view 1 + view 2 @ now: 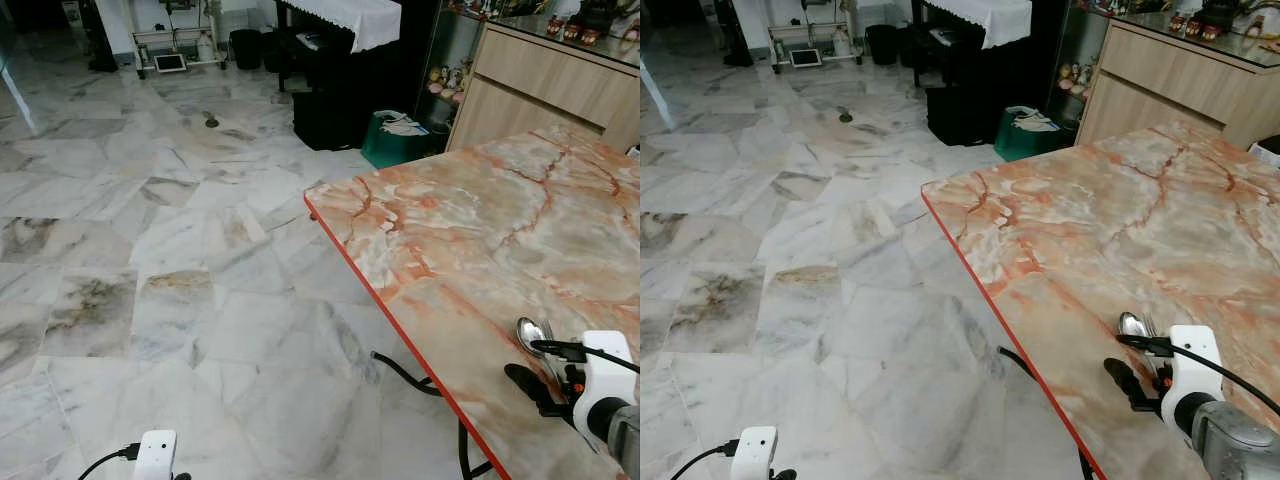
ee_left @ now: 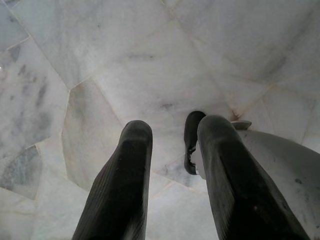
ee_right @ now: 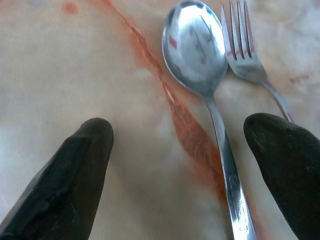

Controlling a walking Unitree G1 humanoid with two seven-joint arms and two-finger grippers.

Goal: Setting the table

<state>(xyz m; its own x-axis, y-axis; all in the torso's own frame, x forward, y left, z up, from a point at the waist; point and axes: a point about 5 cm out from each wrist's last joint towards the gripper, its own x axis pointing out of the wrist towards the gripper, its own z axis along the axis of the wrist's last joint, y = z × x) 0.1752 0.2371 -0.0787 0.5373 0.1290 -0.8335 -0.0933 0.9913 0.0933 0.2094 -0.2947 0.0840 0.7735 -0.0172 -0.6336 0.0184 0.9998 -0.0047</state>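
Left claw (image 2: 172, 175) hanging low over the marble floor (image 1: 150, 250), fingers standing apart, gripping nothing. Right claw (image 3: 185, 165) hovering wide over the orange-veined tabletop (image 1: 480, 230); spoon (image 3: 197, 50) lying between its fingers, fork beside the spoon.

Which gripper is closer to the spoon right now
Right. The right gripper hovers open just over the spoon on the table; the left gripper hangs over the floor, away from it.

White wrist housing (image 1: 607, 375), black cable (silver arm (image 1: 1240, 445) behind)
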